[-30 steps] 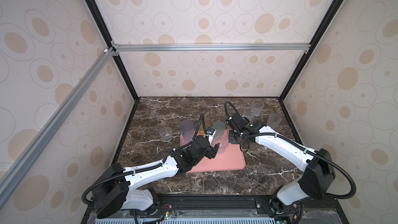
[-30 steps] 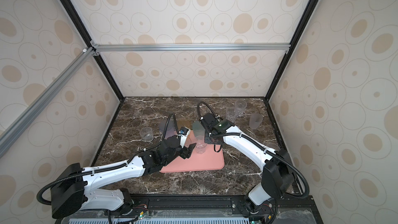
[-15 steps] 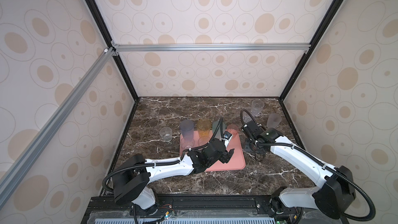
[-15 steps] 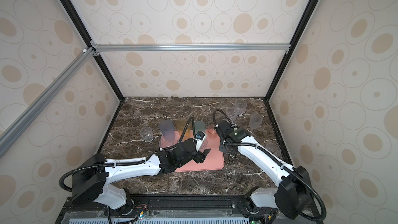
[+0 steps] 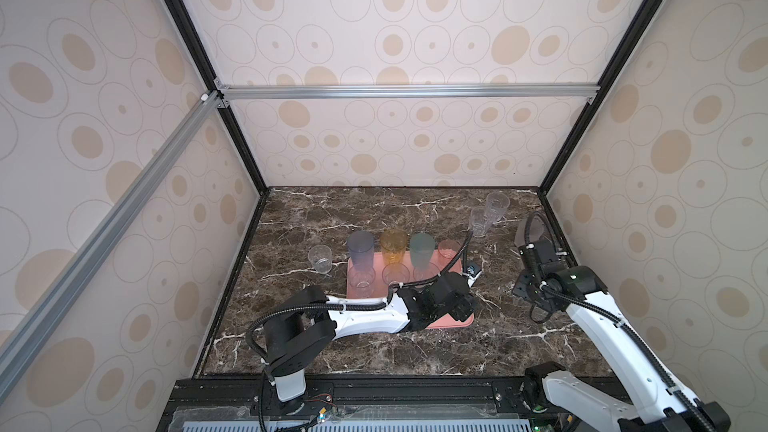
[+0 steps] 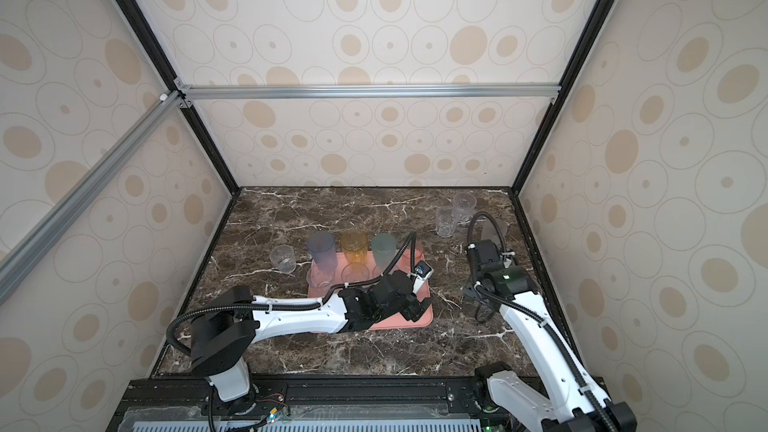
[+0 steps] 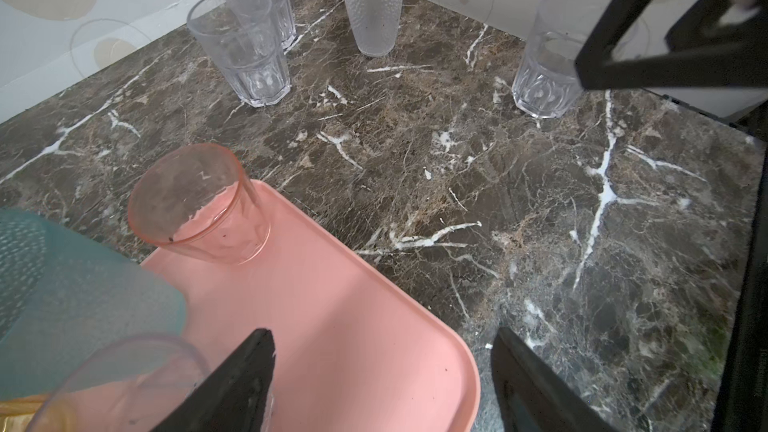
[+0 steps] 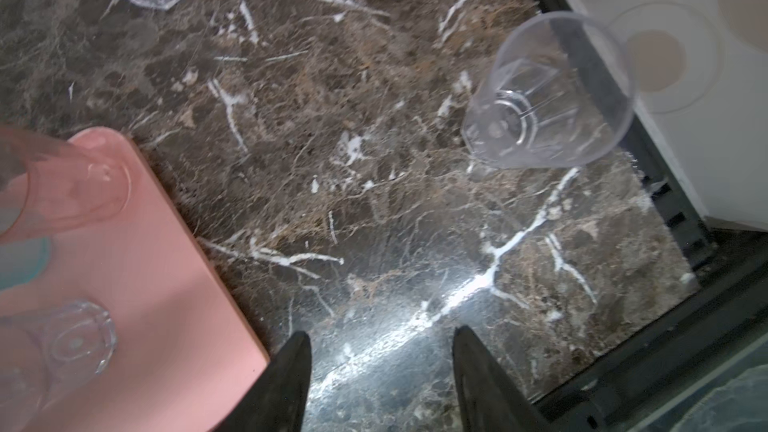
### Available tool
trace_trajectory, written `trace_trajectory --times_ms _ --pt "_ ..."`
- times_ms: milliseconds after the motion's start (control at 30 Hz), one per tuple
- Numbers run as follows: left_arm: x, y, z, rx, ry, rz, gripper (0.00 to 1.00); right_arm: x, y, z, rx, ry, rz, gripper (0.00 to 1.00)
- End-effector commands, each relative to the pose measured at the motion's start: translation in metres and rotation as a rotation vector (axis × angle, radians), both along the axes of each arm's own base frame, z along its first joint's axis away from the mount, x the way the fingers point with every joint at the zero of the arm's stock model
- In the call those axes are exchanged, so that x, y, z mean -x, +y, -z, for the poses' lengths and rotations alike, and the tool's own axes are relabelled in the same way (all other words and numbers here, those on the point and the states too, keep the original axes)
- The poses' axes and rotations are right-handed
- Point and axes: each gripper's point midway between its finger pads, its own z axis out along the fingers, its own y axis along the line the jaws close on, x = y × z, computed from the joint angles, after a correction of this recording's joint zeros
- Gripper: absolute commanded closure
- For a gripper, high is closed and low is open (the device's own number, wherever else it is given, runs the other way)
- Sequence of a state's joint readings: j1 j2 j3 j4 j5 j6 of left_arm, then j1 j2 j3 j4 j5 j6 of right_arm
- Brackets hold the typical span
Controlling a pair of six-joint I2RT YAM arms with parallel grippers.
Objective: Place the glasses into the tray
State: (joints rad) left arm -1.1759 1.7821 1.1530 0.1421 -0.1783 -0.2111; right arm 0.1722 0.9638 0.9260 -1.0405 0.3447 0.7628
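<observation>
While the left fingers [image 7: 249, 367] hang wide apart above a corner of the pink tray [image 7: 353, 305] and hold nothing, the right fingers [image 8: 291, 376] are spread and empty too, above the dark bench [image 8: 374, 201] beside the tray. A pink glass [image 7: 199, 205] and a teal glass [image 7: 62, 284] stand in the tray, but some clear glasses [image 7: 241, 47] stand out on the bench, away from it.

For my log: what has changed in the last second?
The right gripper drew back from over the tray to the table's right side; its jaws opened, empty. The left gripper slid right along the tray, jaws open. Tray and clear tumblers on the table stayed put.
</observation>
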Motion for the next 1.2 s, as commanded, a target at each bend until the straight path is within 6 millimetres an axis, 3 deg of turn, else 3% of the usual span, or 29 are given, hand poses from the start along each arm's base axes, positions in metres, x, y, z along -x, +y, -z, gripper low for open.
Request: trace_trajectory --times_ms 0,200,500,900,1167 --pt "0.001 -0.017 -0.020 0.029 -0.041 0.048 0.18 0.018 -0.027 -0.002 0.024 -0.002 0.132 0.37" --pt "-0.011 -0.027 -0.029 -0.007 -0.137 0.059 0.15 0.020 -0.064 -0.013 -0.004 -0.073 0.313 0.36" --pt "-0.022 -0.028 -0.027 -0.043 -0.182 0.083 0.13 -0.024 -0.088 -0.012 -0.007 -0.040 0.320 0.38" --pt "-0.027 -0.014 -0.022 -0.041 -0.177 0.079 0.13 -0.083 -0.090 0.032 -0.092 0.053 0.268 0.47" --pt "-0.028 -0.011 -0.020 -0.053 -0.188 0.075 0.13 -0.091 -0.100 0.060 -0.065 0.146 0.266 0.58"
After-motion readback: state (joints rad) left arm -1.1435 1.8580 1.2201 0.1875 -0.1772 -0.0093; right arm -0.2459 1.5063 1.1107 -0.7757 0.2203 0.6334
